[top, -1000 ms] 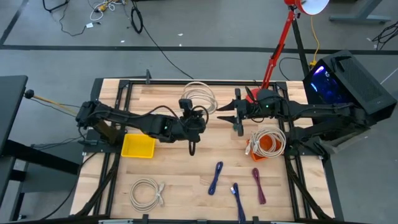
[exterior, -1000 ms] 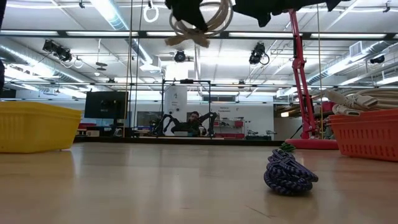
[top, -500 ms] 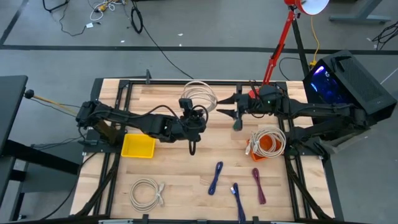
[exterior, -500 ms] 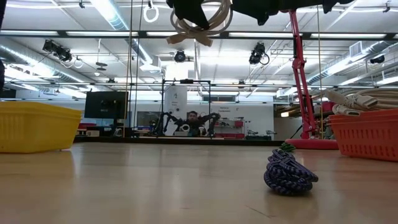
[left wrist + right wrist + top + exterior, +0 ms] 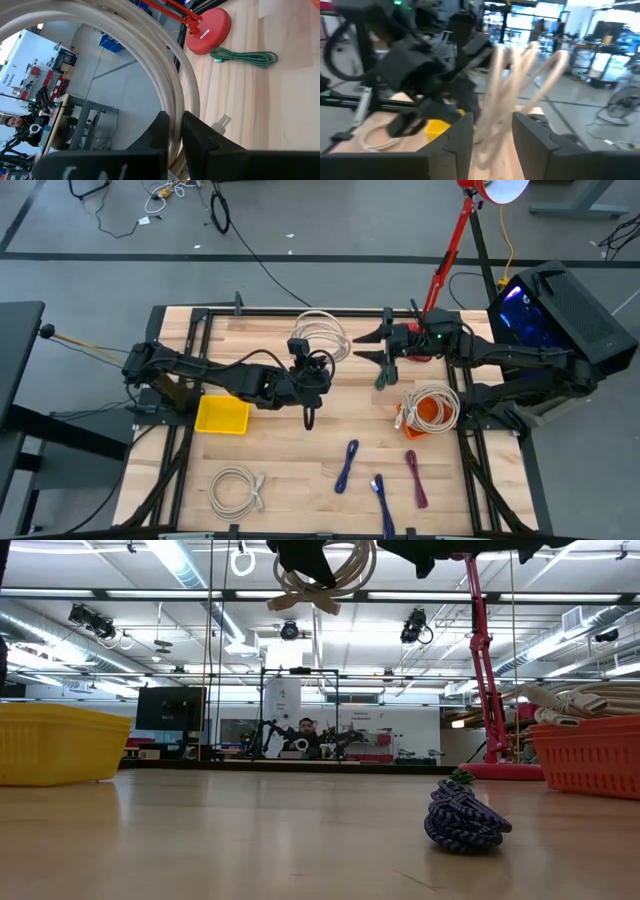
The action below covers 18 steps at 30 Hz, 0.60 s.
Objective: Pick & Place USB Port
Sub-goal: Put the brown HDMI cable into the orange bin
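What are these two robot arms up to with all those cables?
The left gripper holds a coiled white cable up in the air above the table. The right gripper is open and close beside the coil, not gripping it. More cables lie on the table, and one fills the orange basket.

A red lamp stand (image 5: 447,250) is rising just behind the right gripper (image 5: 372,352), its round base (image 5: 210,24) sitting close by. A black box (image 5: 555,305) is glowing purple farther out past that gripper. A person (image 5: 305,735) is sitting far off in the room.
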### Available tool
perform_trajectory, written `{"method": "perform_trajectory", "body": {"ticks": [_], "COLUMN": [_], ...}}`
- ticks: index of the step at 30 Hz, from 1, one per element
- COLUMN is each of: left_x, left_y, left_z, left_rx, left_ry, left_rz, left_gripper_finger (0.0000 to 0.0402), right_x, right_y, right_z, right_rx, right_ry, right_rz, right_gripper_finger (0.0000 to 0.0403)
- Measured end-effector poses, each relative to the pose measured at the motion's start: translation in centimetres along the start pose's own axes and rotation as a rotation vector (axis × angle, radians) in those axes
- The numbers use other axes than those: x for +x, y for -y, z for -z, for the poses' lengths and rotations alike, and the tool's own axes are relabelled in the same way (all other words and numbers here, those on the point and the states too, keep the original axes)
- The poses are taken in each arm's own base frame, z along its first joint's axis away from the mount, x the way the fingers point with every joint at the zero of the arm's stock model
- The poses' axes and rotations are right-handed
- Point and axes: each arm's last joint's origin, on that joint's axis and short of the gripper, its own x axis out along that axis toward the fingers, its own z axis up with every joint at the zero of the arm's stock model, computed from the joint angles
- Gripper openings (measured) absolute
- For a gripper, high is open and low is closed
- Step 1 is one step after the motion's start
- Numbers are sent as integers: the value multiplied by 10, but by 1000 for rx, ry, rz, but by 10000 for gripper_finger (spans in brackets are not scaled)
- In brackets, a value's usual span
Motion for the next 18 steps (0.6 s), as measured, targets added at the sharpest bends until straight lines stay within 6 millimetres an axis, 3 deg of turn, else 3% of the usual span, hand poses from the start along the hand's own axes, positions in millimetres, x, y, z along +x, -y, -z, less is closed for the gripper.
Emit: {"method": "perform_trajectory", "body": {"ticks": [10,18], "left_x": [0,0], "left_y": [0,0], "left_z": [-4,-5], "left_rx": [-31,-42], "left_ry": [37,49], "left_rz": [35,38], "left_gripper_finger": [31,31], "right_x": [1,19], "right_y": [0,3], "right_z": [1,14], "right_rx": [4,16], "right_ry": [-2,-27], "right_rz": [-4,-19], "right_gripper_finger": [139,139]}}
